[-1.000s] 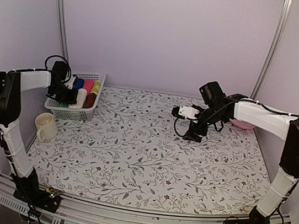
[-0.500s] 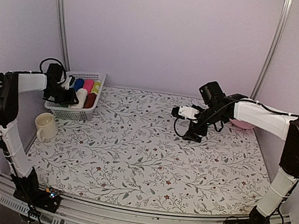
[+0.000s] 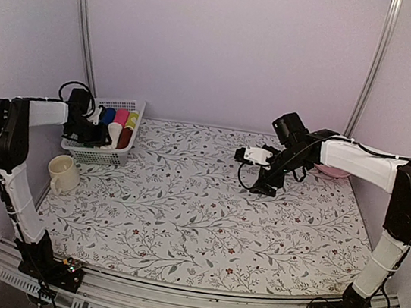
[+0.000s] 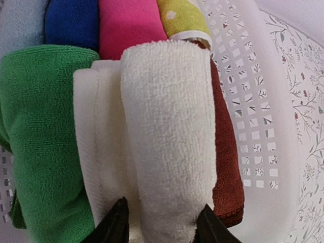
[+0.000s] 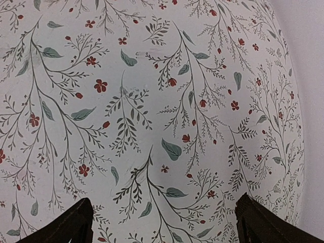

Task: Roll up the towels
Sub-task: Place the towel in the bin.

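Cream in colour, a handled mug (image 3: 63, 174) is standing at the far left of the floral-patterned surface (image 3: 196, 222), just in front of a white perforated plastic basket (image 3: 105, 157). The left end effector (image 3: 99, 137) is reaching into that basket from its left side.

The left wrist view is showing what the overhead view is mostly hiding. A bright green rolled towel (image 4: 40, 142) is lying at the left of the basket. A cream-white rolled terry towel (image 4: 162, 136) is lying against it. A dark red rolled cloth (image 4: 225, 167) is pressing in on the right, beside the basket wall. Behind these, a blue roll (image 4: 71, 23), a pink roll (image 4: 129, 23) and a yellow dotted roll (image 4: 182, 17) are crowding the far end. The left fingers (image 4: 115, 228) are standing apart, flanking the near end of the cream-white towel without visibly squeezing it.

Well to the right, the right end effector (image 3: 264, 185) is hanging over bare patterned surface. Its fingers (image 5: 68, 225) are spreading wide with nothing between them. A pink dish (image 3: 333, 172) is sitting behind the right arm, near the far right corner.
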